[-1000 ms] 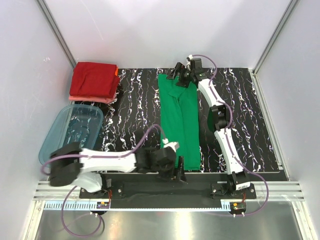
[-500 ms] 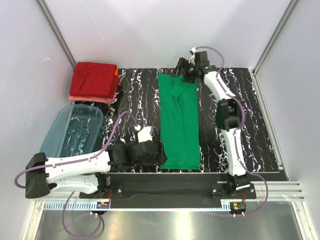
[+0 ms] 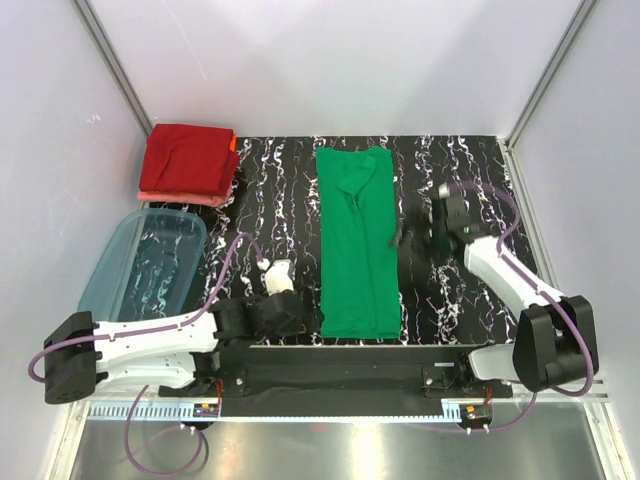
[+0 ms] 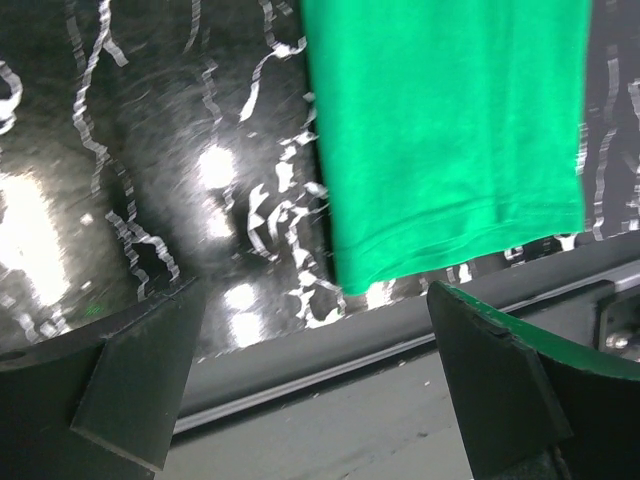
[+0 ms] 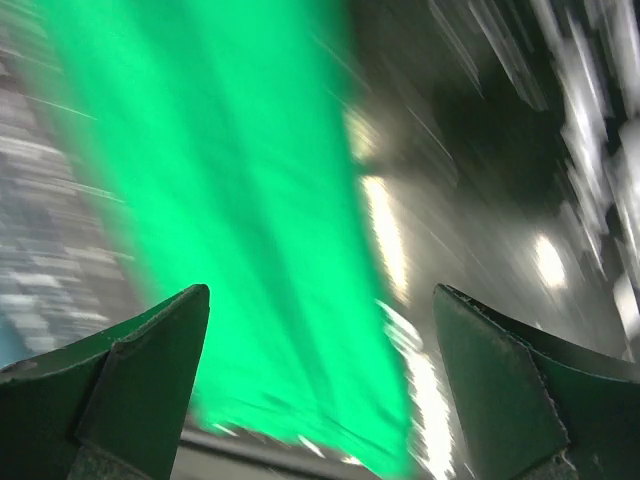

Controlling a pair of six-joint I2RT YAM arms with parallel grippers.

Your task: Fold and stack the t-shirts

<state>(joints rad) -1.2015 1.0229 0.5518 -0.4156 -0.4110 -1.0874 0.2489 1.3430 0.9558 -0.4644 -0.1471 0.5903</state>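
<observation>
A pile of folded shirts (image 3: pixel 188 162) sits in the far left corner of the black worktop (image 3: pixel 280 200) with white streaks. The shirts on top are dark red and the bottom one is pink. Just in front of the pile is a see-through blue tub (image 3: pixel 140 268).

The left hand (image 3: pixel 302 316) is low by the near edge, just beside the near left corner of the green shirt (image 3: pixel 358 245). Its fingers (image 4: pixel 140 380) are spread wide and hold nothing. From its own camera, the shirt's hem (image 4: pixel 450 235) lies past the fingers.

The green shirt lies flat in the middle of the worktop. It is folded into a long thin strip that runs from the far side to the near side.

The right hand (image 3: pixel 405 238) is just to the right of the strip, about halfway along it. Its fingers (image 5: pixel 140 380) are spread wide too, with nothing in them. Its own camera picture is blurry, but the green cloth (image 5: pixel 220 200) shows.
</observation>
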